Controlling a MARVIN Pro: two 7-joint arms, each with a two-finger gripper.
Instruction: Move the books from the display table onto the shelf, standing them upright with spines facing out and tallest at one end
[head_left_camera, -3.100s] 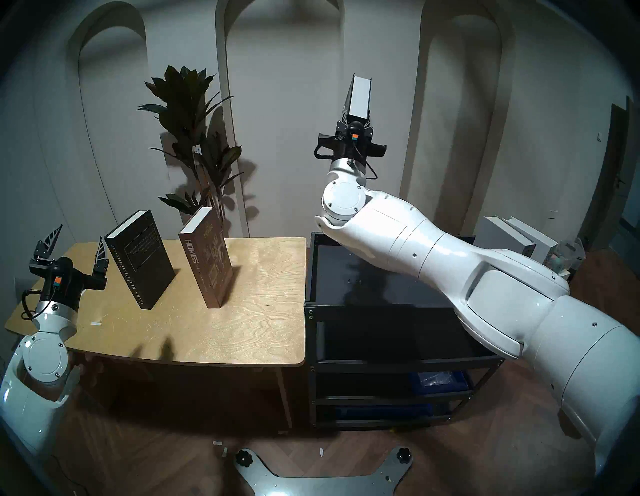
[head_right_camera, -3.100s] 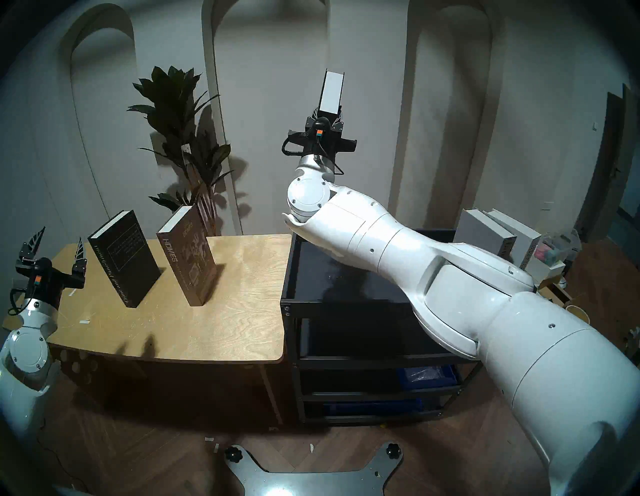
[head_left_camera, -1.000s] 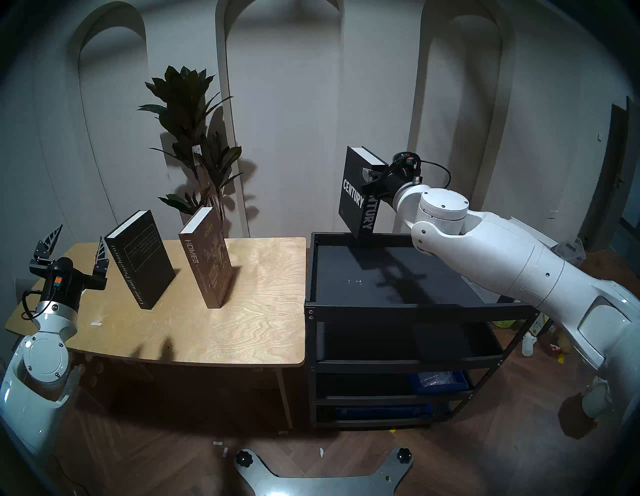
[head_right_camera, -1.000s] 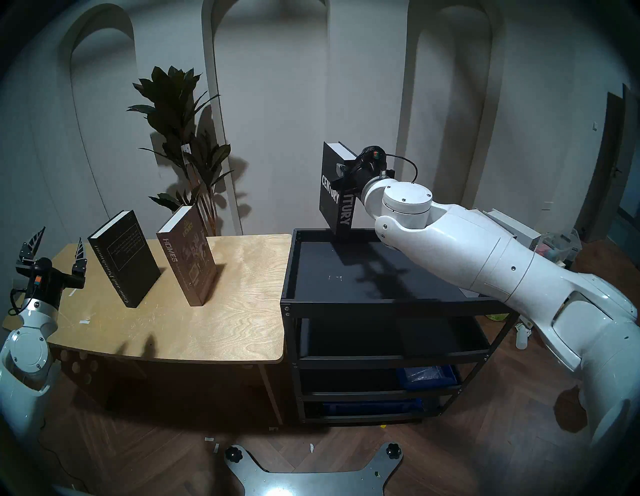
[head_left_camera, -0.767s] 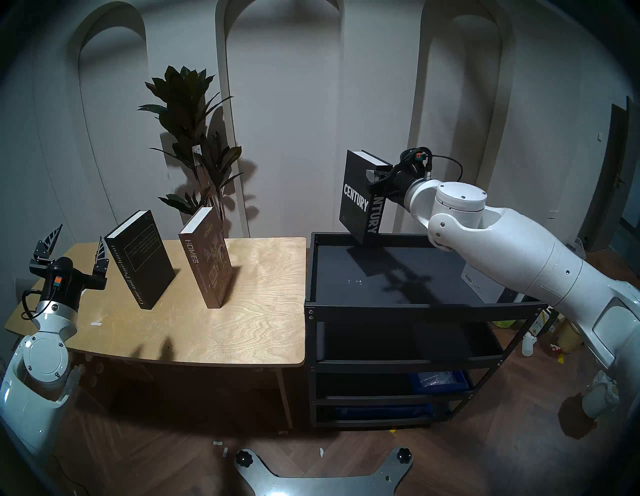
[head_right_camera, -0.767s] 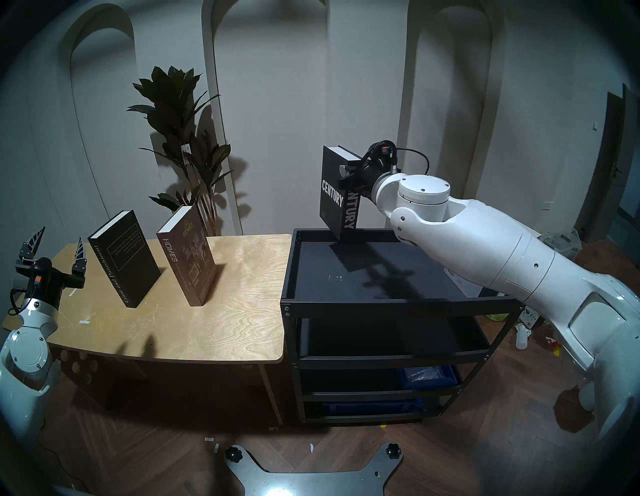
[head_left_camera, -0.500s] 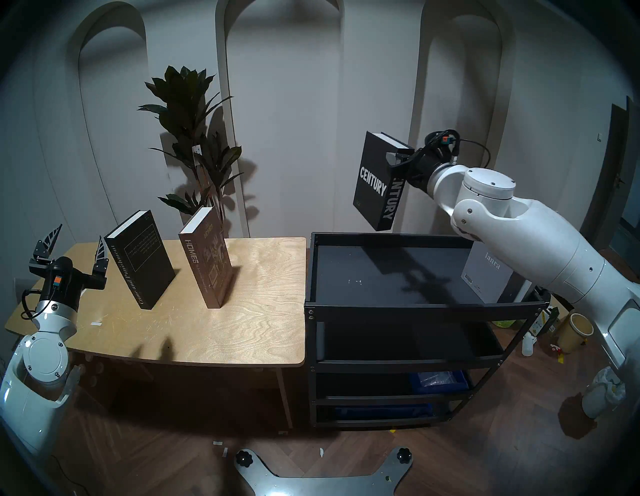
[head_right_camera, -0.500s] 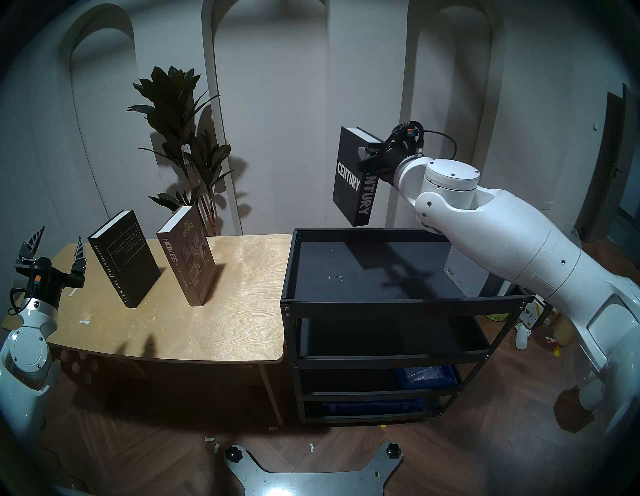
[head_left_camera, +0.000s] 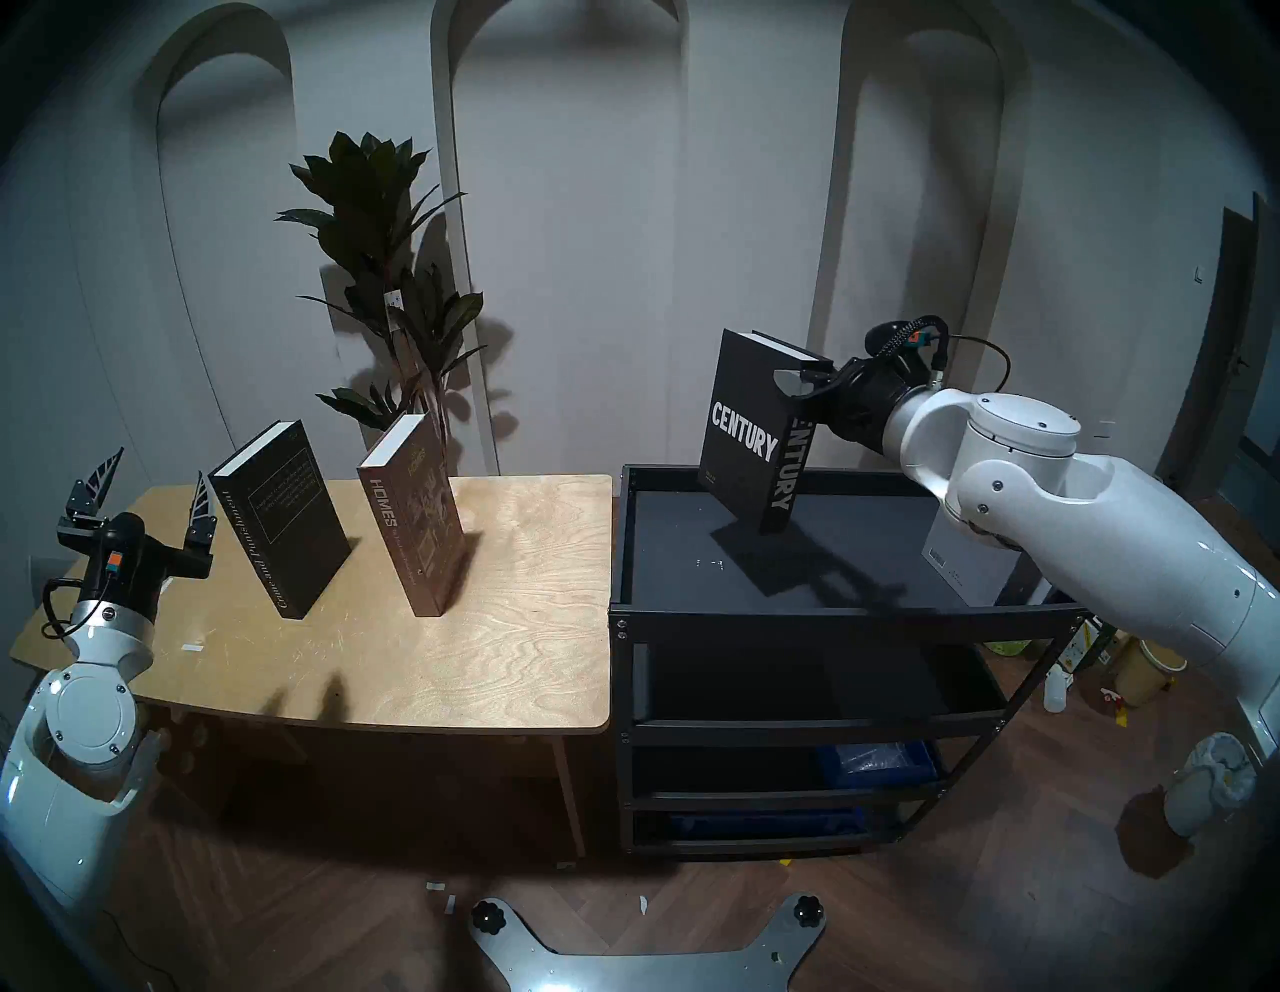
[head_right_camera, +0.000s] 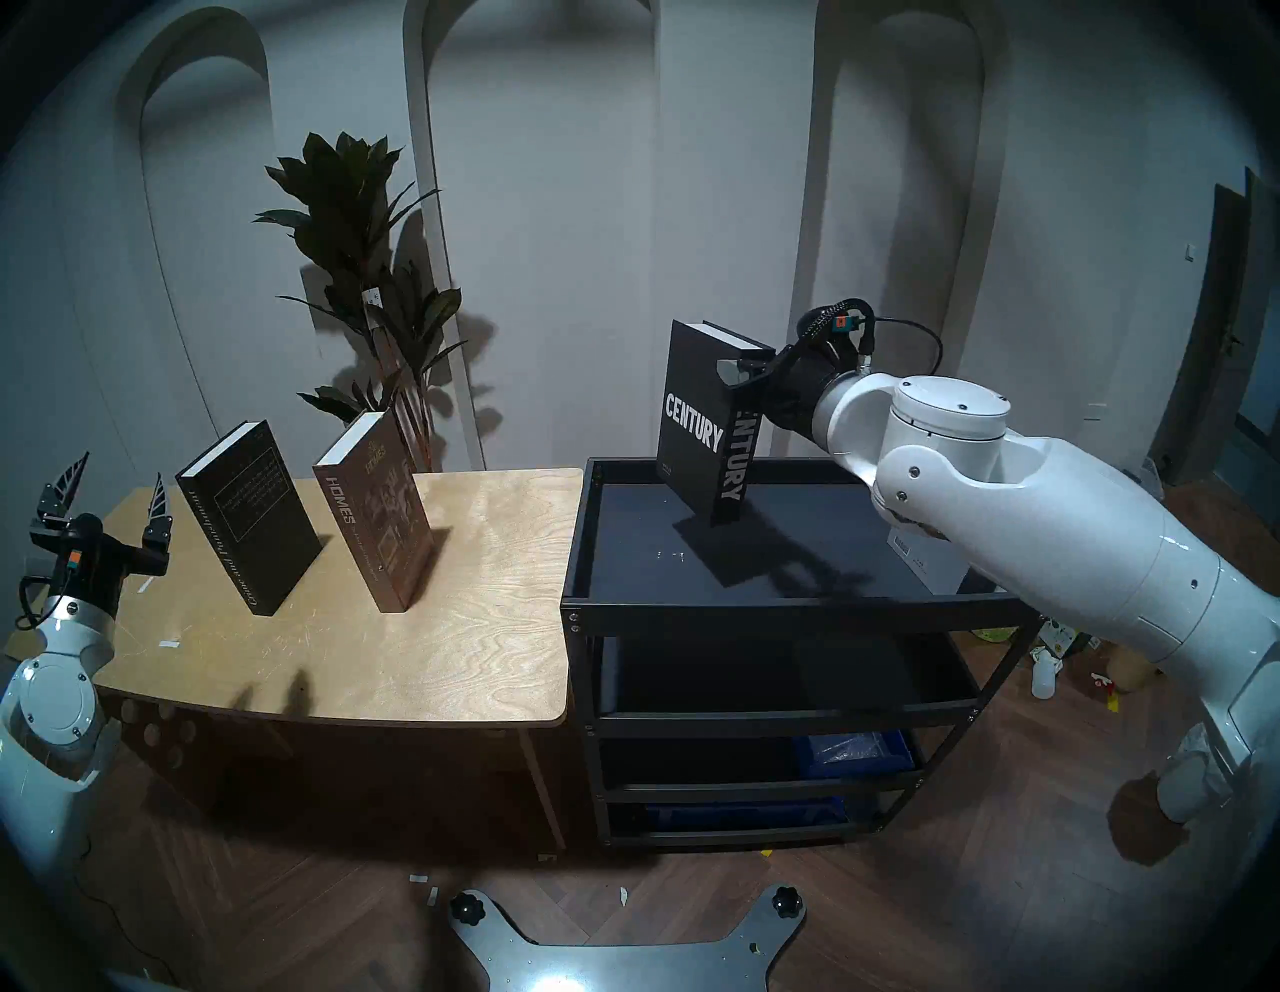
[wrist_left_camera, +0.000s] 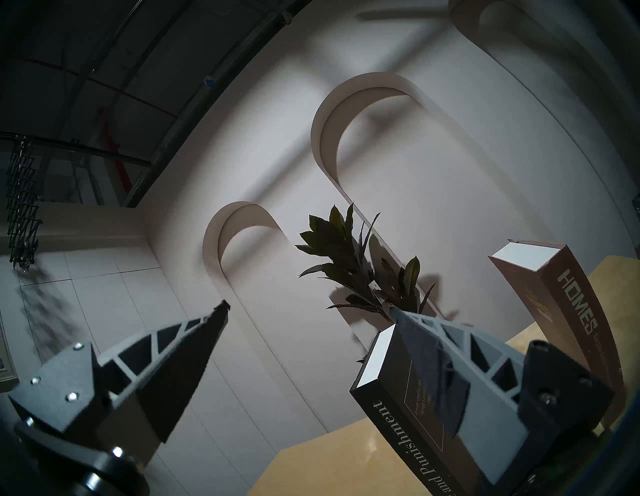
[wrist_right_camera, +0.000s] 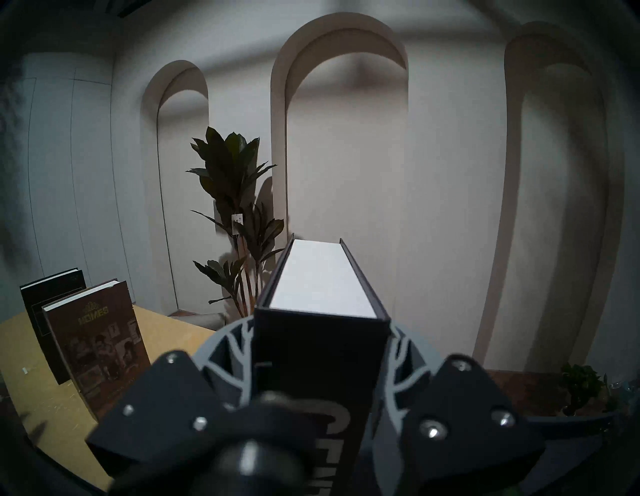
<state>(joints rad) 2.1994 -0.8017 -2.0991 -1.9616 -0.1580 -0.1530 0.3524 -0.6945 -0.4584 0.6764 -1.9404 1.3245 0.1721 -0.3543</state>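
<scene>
Lower and nearer than half a second ago: the black CENTURY book (head_left_camera: 744, 443) has dropped from above the back rail of the shelf (head_left_camera: 831, 613) to just over its top tray, spine toward the camera; whether its bottom corner touches the tray I cannot tell.

Left to right. Left gripper (head_left_camera: 142, 509) hangs unmoved at the far-left end of the display table (head_left_camera: 485, 658), jaws spread wide, holding nothing. Beside it stand black "Crime and Punishment" (head_left_camera: 280, 516) and brown HOMES (head_left_camera: 415, 516), both upright and leaning slightly, still on the plywood. Potted plant (head_left_camera: 388, 277) behind the table. On the shelf, right gripper (head_left_camera: 803, 388) is clamped across the upper spine of CENTURY, book roughly vertical. At the tray's right end a pale grey book (head_left_camera: 970, 558) already stands, half hidden by the arm.

Judgement: placement is nearly done; carrying the book right, up to the grey one, comes next, and two books remain to be fetched.
</scene>
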